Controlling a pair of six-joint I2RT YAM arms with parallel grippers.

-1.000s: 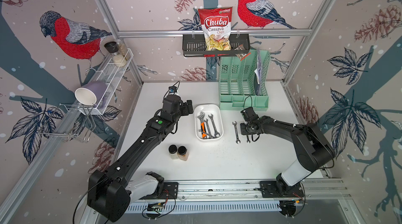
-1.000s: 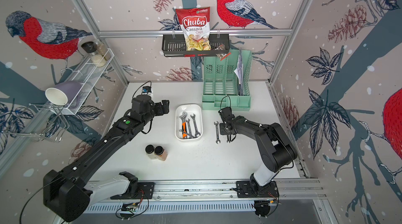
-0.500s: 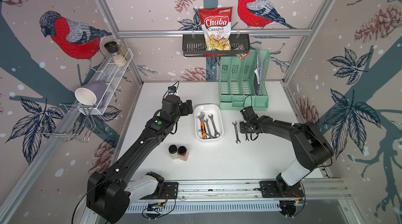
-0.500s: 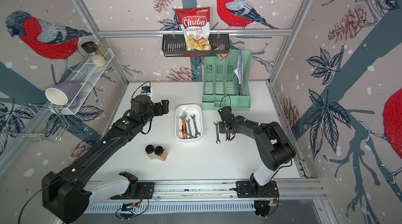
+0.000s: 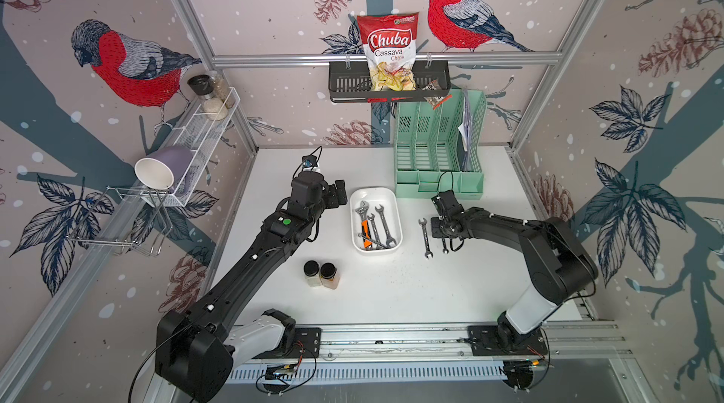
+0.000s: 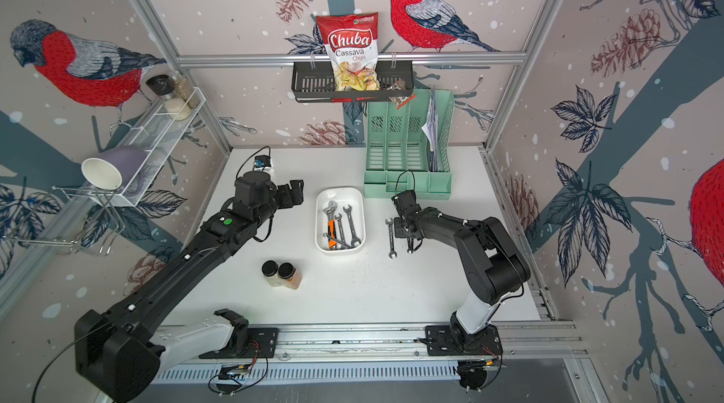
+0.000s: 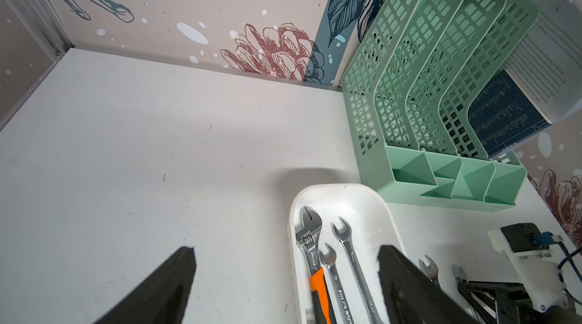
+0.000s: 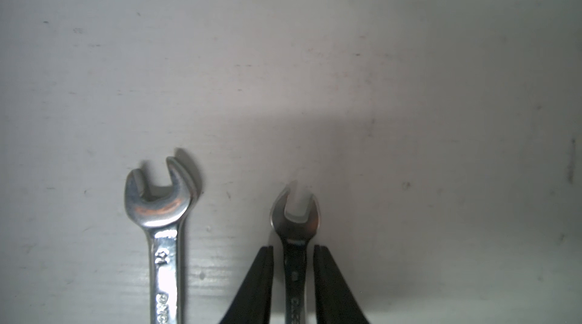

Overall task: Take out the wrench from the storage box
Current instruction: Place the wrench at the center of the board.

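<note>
The right fingers [image 8: 258,281] are standing slightly apart around the small wrench [image 8: 294,221], which is lying on the worktop [image 5: 391,295] between the storage box [image 5: 391,195] and the right edge. Withdrawing crookedly risks knocking it against the neighbouring wrench [image 8: 160,212]. The left fingers [image 7: 163,287] are hanging wide apart.

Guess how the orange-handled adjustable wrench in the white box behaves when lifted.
The adjustable wrench looks mostly steel: probably rigid, heavy for its size. Bulky head may dip if held by the orange grip. A smaller wrench seems to cross its handle and could snag.

White table [image 5: 391,299] bears storage box [image 5: 375,190], organizer [image 5: 438,182], wrenches [image 5: 425,238], jars [image 5: 321,273].
</note>
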